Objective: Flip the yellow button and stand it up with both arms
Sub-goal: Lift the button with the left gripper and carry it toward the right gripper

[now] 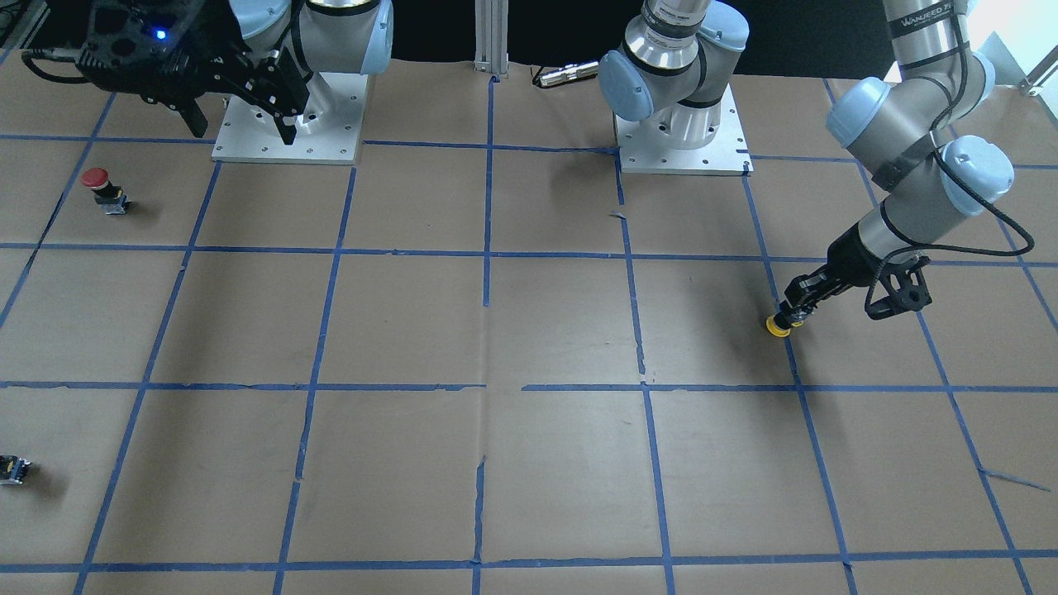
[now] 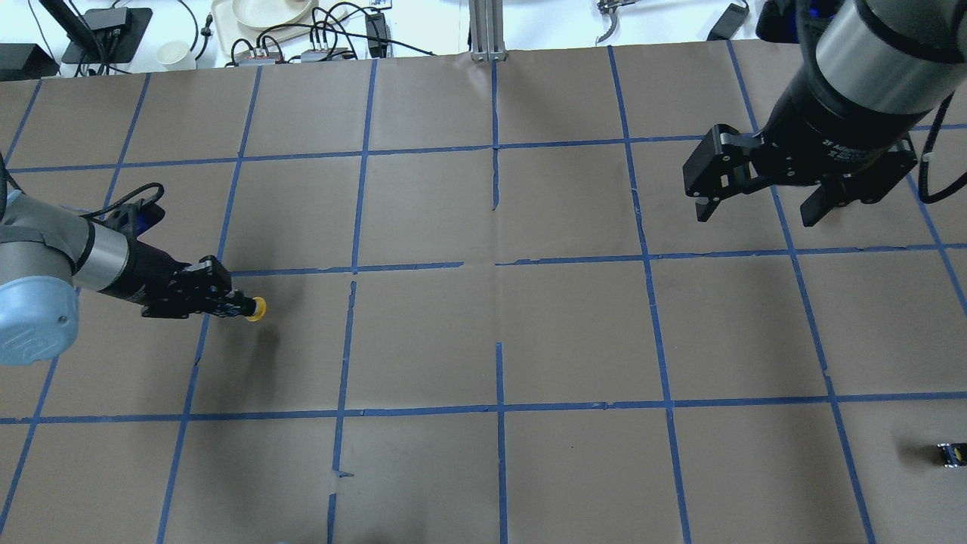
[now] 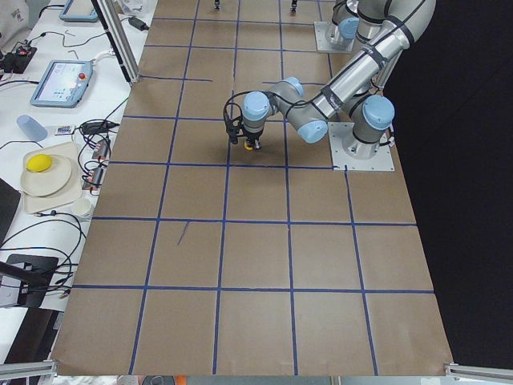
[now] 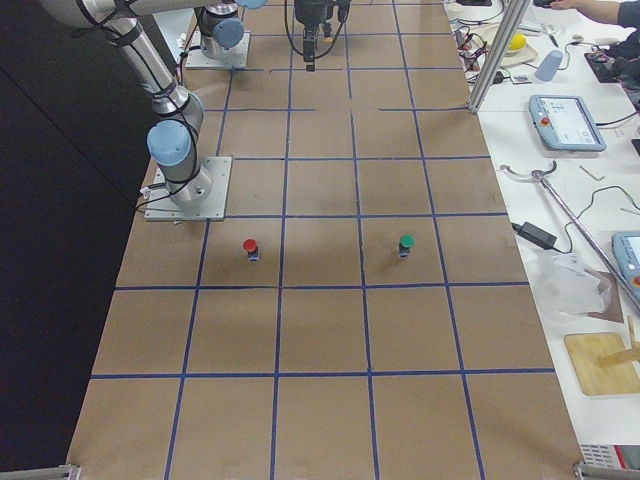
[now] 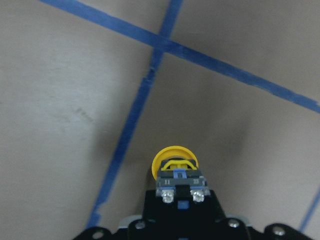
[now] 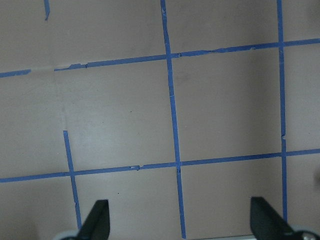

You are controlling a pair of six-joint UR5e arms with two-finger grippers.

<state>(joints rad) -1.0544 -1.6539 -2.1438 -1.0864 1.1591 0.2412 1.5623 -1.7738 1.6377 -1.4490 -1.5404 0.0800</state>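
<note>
Because the left gripper (image 2: 230, 305), middle left of the overhead view, is clamped around the yellow button (image 2: 257, 308), only its cap shows clearly there; it is held above the table (image 2: 529, 340). Upper right, the right gripper (image 2: 757, 217) hangs spread, arm cropped.

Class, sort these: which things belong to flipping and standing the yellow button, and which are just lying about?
Job: yellow button; left end effector, gripping it; right end effector, open.
Lying about: red button; green button.
</note>
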